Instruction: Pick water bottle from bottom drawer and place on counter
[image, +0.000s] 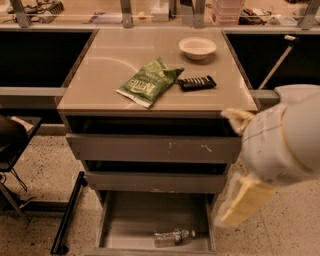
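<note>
The water bottle (173, 237) lies on its side near the front edge of the open bottom drawer (131, 216), cap pointing right. The tan counter (107, 67) tops the grey cabinet. My white arm (282, 137) fills the right side of the camera view. The pale yellow gripper (241, 201) hangs beside the cabinet's right side, at the height of the lower drawers, above and to the right of the bottle and apart from it.
On the counter lie a green chip bag (148, 82), a black remote-like bar (196, 82) and a white bowl (197, 47). The two upper drawers (150, 148) stand slightly open. A dark chair (11, 142) and a black floor bar (67, 215) are at the left.
</note>
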